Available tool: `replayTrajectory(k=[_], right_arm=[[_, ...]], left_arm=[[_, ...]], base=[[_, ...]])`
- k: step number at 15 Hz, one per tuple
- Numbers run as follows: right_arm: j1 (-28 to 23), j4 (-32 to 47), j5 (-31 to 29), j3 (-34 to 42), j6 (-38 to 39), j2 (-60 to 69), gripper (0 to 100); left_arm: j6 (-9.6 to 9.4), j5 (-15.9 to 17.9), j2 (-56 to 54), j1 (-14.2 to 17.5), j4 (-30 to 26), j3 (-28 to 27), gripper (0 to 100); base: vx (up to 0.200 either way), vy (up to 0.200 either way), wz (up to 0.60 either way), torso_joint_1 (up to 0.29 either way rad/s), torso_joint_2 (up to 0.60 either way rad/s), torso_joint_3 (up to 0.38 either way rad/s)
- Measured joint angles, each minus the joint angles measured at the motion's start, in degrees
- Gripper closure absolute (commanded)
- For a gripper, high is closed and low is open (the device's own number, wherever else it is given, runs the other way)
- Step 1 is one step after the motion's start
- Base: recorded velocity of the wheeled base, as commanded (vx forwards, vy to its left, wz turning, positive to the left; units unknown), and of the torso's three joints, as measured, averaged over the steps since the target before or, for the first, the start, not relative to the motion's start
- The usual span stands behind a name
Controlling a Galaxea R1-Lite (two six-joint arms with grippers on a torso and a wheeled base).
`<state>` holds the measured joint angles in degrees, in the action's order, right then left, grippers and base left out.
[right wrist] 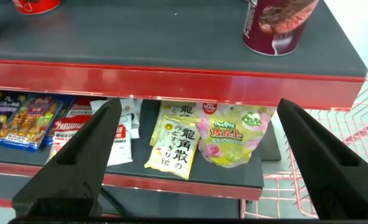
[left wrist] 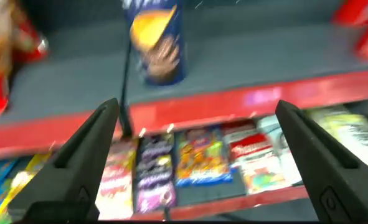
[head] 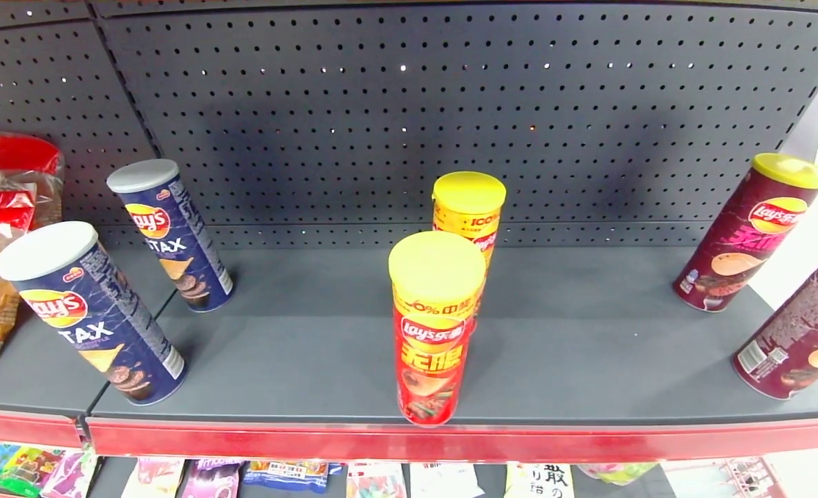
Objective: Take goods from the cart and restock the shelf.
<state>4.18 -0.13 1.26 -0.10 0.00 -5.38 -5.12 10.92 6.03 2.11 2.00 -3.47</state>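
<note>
On the grey shelf [head: 326,346] stand several chip cans: two blue ones [head: 104,318] [head: 173,235] at the left, a red can [head: 433,332] with another red one [head: 469,207] behind it, and two maroon cans [head: 747,235] [head: 803,332] at the right. My left gripper [left wrist: 196,168] is open and holds nothing, low in front of the shelf edge near a blue can [left wrist: 159,43]. Also open and holding nothing, my right gripper [right wrist: 196,168] hangs below the shelf's red lip [right wrist: 171,81], under a maroon can [right wrist: 277,25].
Bagged snacks [head: 1,228] fill the shelf's left end. The lower shelf holds several flat snack packets [right wrist: 174,146] [left wrist: 199,155]. A pink wire cart [right wrist: 358,155] shows beside the shelf's right end. A perforated back panel [head: 409,104] closes the rear.
</note>
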Motion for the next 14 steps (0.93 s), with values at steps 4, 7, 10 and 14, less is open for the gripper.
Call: replayTrajectory(k=[4, 7, 10, 14], right_arm=[[0.02, 0.0, 0.05, 0.0, 0.0, 0.0, 0], [0.02, -0.02, 0.05, 0.0, -0.05, -0.02, 0], [0.02, -0.02, 0.05, 0.0, -0.13, -0.05, 0], [0.02, -0.02, 0.05, 0.0, -0.13, -0.07, 0]], left_arm=[[0.15, 8.91, 15.29, -1.95, 0.38, -13.39, 0], [-4.16, 13.95, 28.47, -6.1, 1.67, -18.41, 0], [-5.66, 15.19, 39.85, -12.43, 7.36, -19.76, 0], [-6.01, 14.23, 54.97, -19.77, 19.04, -20.07, 0]], base=[[0.0, 0.0, 0.0, 0.0, 0.0, 0.0], [0.0, 0.0, 0.0, 0.0, 0.0, 0.0], [0.0, 0.0, 0.0, 0.0, 0.0, 0.0], [0.0, 0.0, 0.0, 0.0, 0.0, 0.0]])
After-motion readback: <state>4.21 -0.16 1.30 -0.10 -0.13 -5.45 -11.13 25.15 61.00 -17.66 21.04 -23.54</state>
